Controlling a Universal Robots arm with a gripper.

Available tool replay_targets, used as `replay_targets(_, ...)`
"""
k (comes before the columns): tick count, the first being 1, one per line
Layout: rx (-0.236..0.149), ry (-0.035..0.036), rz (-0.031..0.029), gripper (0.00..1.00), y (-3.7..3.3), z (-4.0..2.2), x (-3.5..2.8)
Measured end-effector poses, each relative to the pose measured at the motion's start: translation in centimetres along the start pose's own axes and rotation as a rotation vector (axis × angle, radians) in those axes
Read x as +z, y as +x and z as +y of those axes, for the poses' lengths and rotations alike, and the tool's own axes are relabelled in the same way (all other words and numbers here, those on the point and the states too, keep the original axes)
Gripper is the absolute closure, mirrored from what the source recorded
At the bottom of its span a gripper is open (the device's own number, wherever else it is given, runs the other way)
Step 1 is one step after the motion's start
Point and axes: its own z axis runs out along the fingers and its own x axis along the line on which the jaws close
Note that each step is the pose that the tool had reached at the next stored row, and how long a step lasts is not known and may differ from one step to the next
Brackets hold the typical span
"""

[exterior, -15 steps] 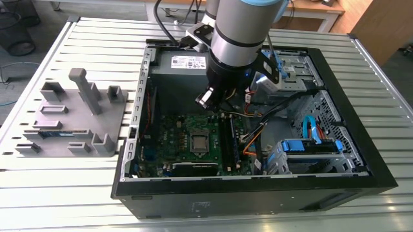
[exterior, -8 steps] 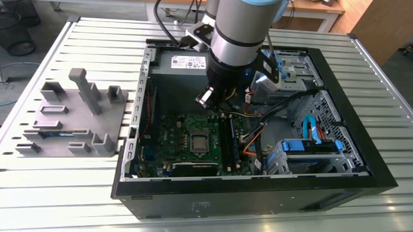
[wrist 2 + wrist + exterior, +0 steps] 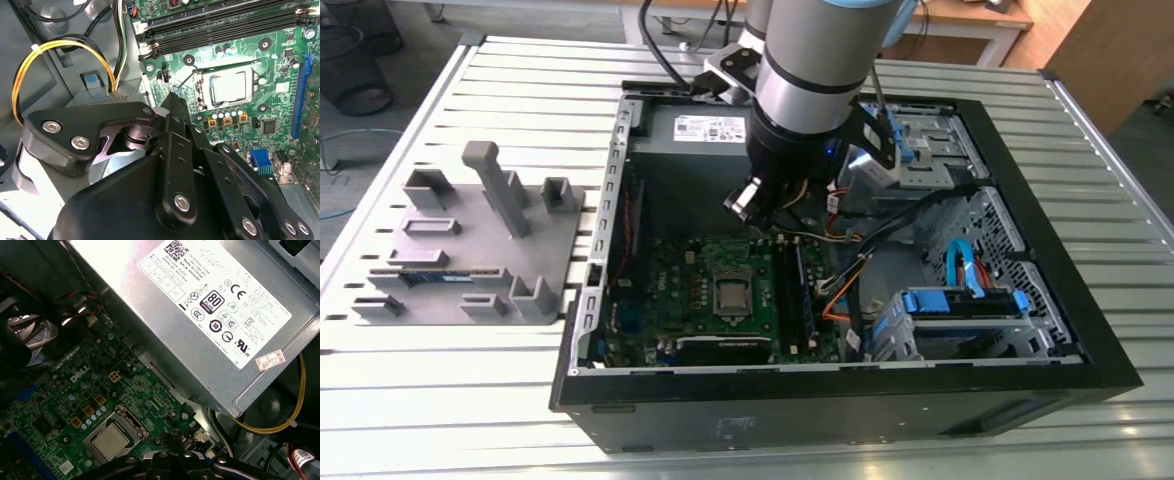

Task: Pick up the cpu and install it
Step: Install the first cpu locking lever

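My gripper (image 3: 172,100) hangs inside the case with its fingers closed together, holding nothing. Just beyond the fingertips, the cpu (image 3: 227,88) already sits flat in its motherboard (image 3: 280,85) socket; farther off lies the power supply (image 3: 200,315).

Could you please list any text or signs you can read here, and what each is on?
Power supply label: a square code and certification marks; its fine print too small to read.
Red-and-white sticker beside it: too small to read.
Motherboard: a white DELL logo, and part markings too small to quote.
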Motion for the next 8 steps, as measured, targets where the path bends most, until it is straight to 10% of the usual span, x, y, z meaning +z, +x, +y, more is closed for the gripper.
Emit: replay_targets(8, 0.000, 0.0000, 0.0001, 0.89, -0.23, 0.23, 0.04)
